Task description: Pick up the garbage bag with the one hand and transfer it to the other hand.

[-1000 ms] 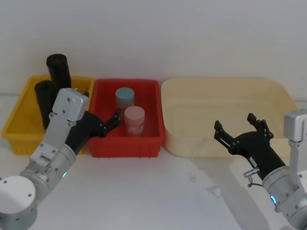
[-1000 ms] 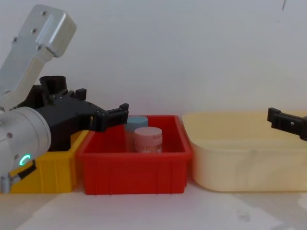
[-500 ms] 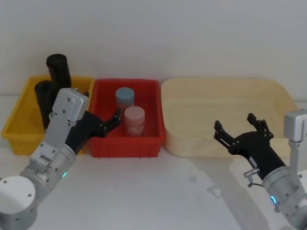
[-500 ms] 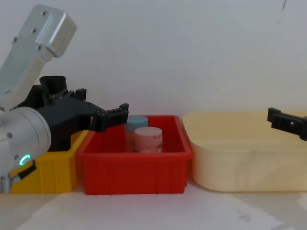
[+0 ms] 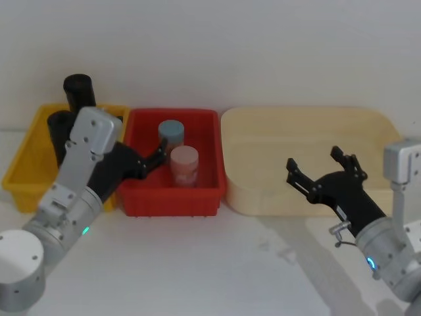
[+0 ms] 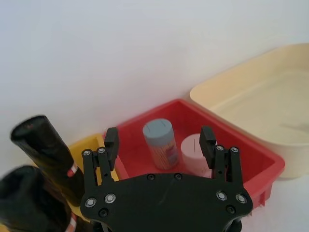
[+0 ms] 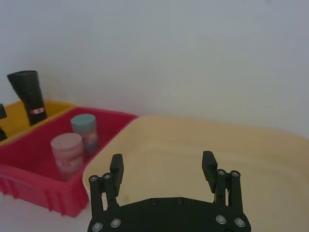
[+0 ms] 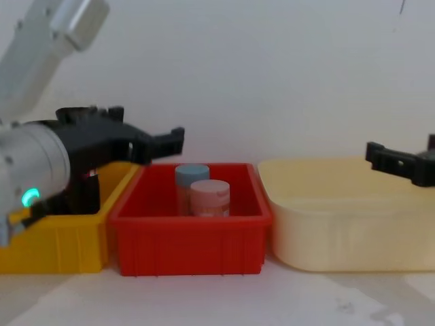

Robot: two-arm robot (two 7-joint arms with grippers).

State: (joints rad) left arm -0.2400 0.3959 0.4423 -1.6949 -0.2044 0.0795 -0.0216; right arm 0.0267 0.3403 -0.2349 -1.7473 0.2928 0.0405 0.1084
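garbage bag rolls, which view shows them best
Left wrist view: both garbage bag rolls stand near, labels plain. Right wrist view shows one, far off. Head view shows their tops behind the left gripper; chest view has it before them.

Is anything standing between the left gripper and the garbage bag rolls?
Nothing visible does. The open left gripper hangs over the red bin. The near garbage bag roll and the far roll stand beside it in the yellow bin, with only air between.
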